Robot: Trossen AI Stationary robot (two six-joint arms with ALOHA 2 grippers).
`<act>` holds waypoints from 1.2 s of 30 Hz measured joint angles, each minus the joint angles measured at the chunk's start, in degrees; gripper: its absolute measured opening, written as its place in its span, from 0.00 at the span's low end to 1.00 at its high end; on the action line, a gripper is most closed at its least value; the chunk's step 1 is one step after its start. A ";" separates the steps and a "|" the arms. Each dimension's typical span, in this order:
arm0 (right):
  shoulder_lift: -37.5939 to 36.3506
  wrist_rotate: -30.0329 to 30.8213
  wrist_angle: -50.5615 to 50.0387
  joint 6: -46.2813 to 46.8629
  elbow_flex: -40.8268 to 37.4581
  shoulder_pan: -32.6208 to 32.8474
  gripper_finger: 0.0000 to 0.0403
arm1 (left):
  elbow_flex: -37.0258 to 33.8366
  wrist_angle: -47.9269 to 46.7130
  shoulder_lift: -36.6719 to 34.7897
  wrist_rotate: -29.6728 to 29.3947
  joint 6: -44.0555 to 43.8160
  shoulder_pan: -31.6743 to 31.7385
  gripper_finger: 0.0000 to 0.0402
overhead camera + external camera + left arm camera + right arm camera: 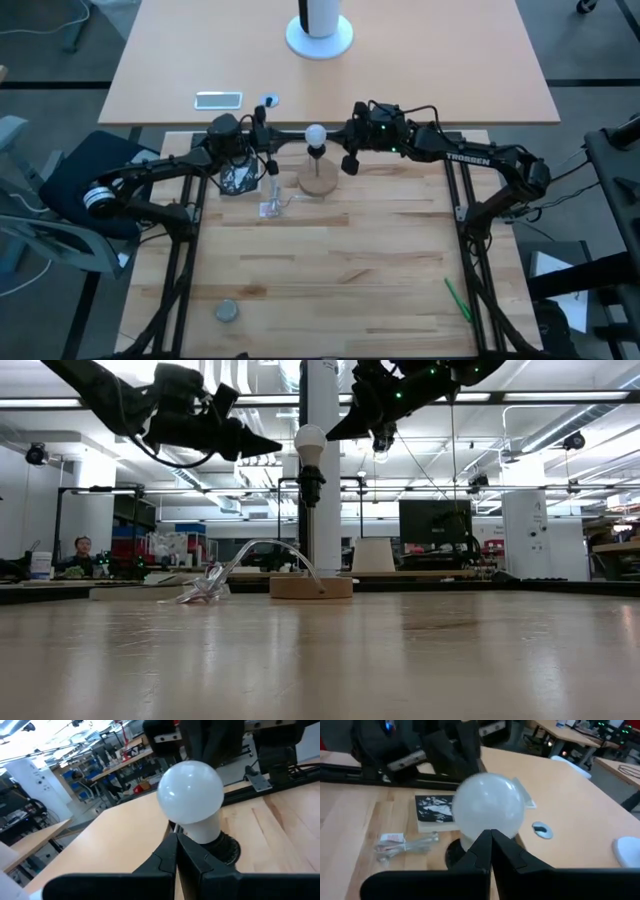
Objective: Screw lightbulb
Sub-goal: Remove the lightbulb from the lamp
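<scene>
The white frosted lightbulb (316, 133) stands upright with its base in a dark socket (310, 482) on a post. The post rises from a round wooden base (318, 181). My left gripper (277, 136) is shut and level on the bulb's left. In the low view its tip (279, 450) is a small gap from the globe (310, 440). My right gripper (347, 136) is shut on the bulb's right, and its tip (330, 435) is at the globe's side. Both wrist views show the bulb (190, 792) (488, 806) just beyond the shut fingertips. My right gripper comes level from the table's right with its fingers shut, and its tip is at the side of the bulb's globe (324, 438). I cannot tell whether it touches the globe. My left gripper touches nothing.
A crumpled clear plastic wrapper (272, 205) lies left of the wooden base. A black-and-white card (238, 180) lies under my left arm. A grey disc (227, 311) and a green strip (457, 298) lie near the front. A phone (218, 99) lies on the far table.
</scene>
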 joint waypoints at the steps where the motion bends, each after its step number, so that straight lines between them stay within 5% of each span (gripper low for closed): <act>1: 0.00 0.01 0.26 -0.01 0.00 0.00 0.00 | 0.00 0.01 0.00 0.02 -0.02 0.19 0.00; 36: -0.02 0.02 1.22 -3.13 0.00 -0.02 0.00 | 3.07 2.62 2.28 0.02 -7.80 0.31 0.00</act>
